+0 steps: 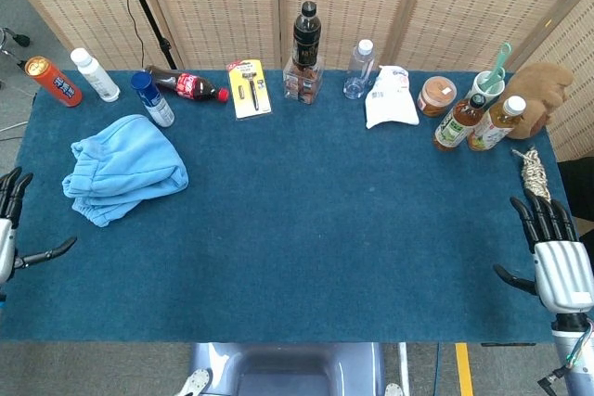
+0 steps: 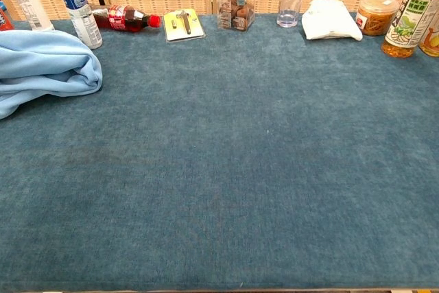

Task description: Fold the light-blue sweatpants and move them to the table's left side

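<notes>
Blue-carpeted worktop [image 1: 306, 229] before wicker screens. Folded light-blue sweatpants [image 1: 123, 169] lying at its left side, near a blue-capped bottle [image 1: 150, 98]. Left robot hand [image 1: 11, 229] and right robot hand [image 1: 555, 252] both spread, empty, well apart from cloth. Best kept clear; bundle left undisturbed.

Along the back edge of the blue counter [image 1: 306, 229] stand an orange can [image 1: 53, 81], a white bottle [image 1: 95, 74], a blue-capped bottle [image 1: 151, 99] and a cola bottle [image 1: 187, 86] lying flat beside a yellow razor pack [image 1: 249, 88]. A dark bottle [image 1: 306, 34], a clear bottle [image 1: 358, 70] and a white pouch [image 1: 389, 98] sit mid-back. Right of them are a jar [image 1: 436, 95], two tea bottles [image 1: 478, 123], a plush toy [image 1: 539, 90] and a rope coil [image 1: 535, 173].
</notes>
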Tool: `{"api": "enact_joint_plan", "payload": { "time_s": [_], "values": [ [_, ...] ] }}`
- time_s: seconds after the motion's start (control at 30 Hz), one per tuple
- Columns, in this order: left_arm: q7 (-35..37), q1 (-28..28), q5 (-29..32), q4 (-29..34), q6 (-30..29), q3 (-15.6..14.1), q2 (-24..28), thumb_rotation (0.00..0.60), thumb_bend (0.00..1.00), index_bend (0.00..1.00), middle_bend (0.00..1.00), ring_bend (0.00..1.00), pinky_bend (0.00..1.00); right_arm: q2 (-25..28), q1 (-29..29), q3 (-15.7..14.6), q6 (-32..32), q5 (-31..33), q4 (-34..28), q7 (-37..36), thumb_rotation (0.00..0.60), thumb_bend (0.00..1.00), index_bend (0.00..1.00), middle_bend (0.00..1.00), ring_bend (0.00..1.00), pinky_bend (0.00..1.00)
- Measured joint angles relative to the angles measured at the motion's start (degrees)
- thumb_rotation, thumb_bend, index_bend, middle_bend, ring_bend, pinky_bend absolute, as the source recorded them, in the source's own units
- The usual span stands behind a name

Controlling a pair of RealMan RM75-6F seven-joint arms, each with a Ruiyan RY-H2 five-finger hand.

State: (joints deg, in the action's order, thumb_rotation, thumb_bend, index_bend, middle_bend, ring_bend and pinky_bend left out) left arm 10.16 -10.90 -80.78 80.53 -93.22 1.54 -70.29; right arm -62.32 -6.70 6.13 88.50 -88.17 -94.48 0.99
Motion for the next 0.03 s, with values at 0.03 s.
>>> {"api": "enact_joint_plan", "payload": {
  "time_s": [0.03],
  "values": [
    [-0.4,0.9,-0.1,0.8,-0.8,-0.4,0.2,0.32,0.02,0.0,0.0,0.0,0.0,0.1,0.2,0.1,0.3,0.1,0.0,0.8,0.6,0.0,0.0,0.0,0.0,0.0]
  ]
}}
